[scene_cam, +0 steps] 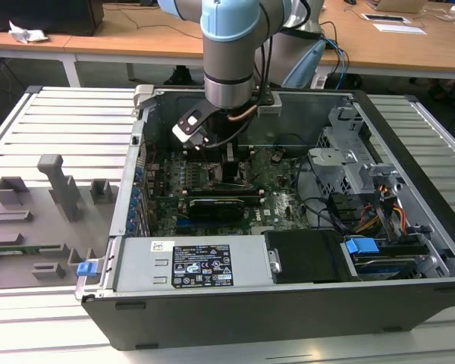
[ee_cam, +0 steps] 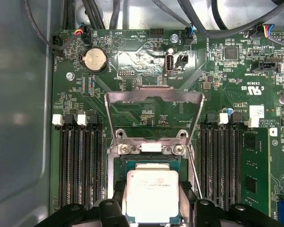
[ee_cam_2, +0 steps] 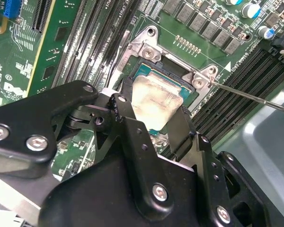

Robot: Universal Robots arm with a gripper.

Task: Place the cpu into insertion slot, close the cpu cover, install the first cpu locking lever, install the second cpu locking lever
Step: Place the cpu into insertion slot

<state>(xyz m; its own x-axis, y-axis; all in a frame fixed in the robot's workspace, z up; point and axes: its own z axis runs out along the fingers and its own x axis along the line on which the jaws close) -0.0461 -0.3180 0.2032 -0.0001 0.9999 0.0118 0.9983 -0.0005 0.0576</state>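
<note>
We hold the small square silvery-topped cpu (ee_cam: 153, 189) in the black pincer (ee_cam: 153, 204), clamped on two opposite edges, right at the square black insertion slot (ee_cam: 118, 165) below the raised metal-frame cpu cover (ee_cam: 154, 97); we judge it needs setting level, square to the rim, unforced.

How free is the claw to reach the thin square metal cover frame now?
Probably not yet: the claw grips the silvery square chip at the black socket. The cover frame itself stands swung open beyond it, unobstructed.
</note>
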